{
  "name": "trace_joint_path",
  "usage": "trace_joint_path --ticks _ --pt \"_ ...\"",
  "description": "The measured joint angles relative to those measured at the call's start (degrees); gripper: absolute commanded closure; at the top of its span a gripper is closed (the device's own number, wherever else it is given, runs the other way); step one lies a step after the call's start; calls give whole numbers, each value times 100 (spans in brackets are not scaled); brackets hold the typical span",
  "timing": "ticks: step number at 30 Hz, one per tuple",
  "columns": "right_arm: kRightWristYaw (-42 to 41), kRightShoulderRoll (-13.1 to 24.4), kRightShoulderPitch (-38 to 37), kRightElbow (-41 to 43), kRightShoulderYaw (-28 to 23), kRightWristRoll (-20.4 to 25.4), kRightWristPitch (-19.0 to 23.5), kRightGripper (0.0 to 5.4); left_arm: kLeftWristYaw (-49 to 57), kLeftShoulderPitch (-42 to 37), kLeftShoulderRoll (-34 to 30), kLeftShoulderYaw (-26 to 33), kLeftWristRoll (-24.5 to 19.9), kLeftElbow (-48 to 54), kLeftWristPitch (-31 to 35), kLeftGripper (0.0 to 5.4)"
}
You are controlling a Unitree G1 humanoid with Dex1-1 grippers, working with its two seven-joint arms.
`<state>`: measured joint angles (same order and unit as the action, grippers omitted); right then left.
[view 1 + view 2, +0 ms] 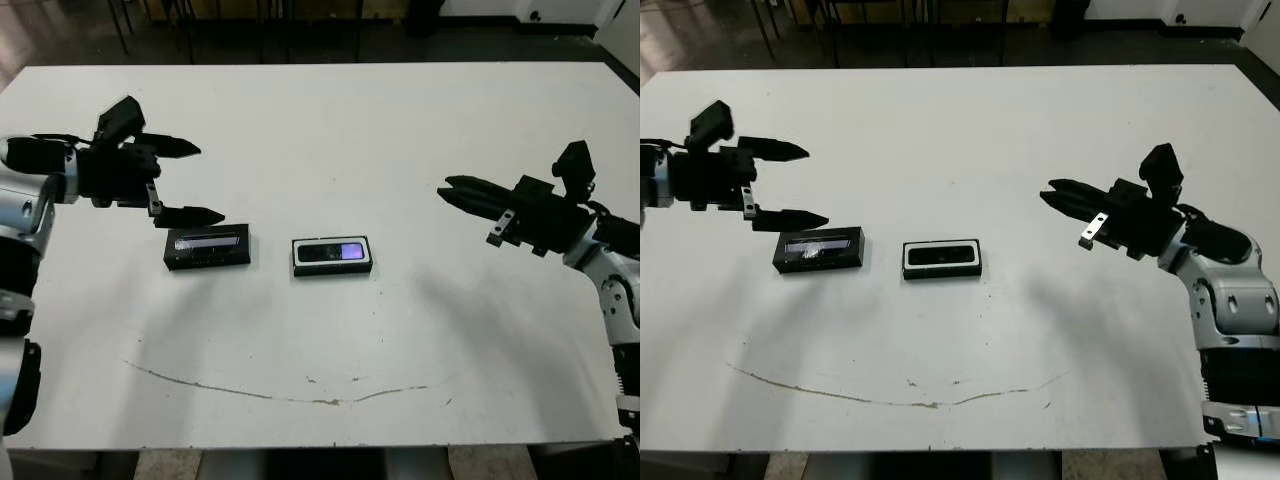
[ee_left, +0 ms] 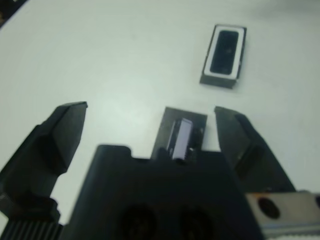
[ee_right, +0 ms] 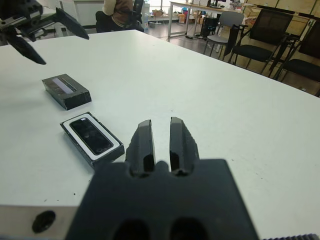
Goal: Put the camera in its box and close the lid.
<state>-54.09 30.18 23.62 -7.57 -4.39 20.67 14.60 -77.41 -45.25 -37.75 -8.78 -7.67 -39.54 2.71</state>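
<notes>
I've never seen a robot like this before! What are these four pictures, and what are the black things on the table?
It is a robot with two arms at a white table. Two pictures come from cameras on its head, looking down. The other two come from a camera on each wrist, looking along the fingers.

The left hand is open, hovering just above the lid. The right hand has its fingers close together and holds nothing.

In the middle lies the box, white inside, with the camera already lying in it. The lid is not on yet.

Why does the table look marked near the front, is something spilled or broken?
Nothing looks spilled or broken. A thin brownish curved streak crosses the white table near its front edge, like a scuff or stain. The box and lid lie flat, apart.
</notes>
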Motion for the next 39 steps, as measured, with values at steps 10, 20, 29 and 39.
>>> trace_joint_path --ticks 10,20,29,39 --pt "4 -3 62 -248 109 -95 -230 540 -586 -203 212 -62 112 -938 -817 2" --pt "-4 -3 64 -427 115 -102 -301 540 -510 -190 320 -384 743 -1113 -1651 2" --pt "-48 -2 64 -484 134 -156 -375 540 -371 -167 404 -549 1019 -1163 -1722 2" --pt "-211 3 64 -651 143 -153 -415 540 -242 -167 429 -580 1130 -1568 -1630 2"
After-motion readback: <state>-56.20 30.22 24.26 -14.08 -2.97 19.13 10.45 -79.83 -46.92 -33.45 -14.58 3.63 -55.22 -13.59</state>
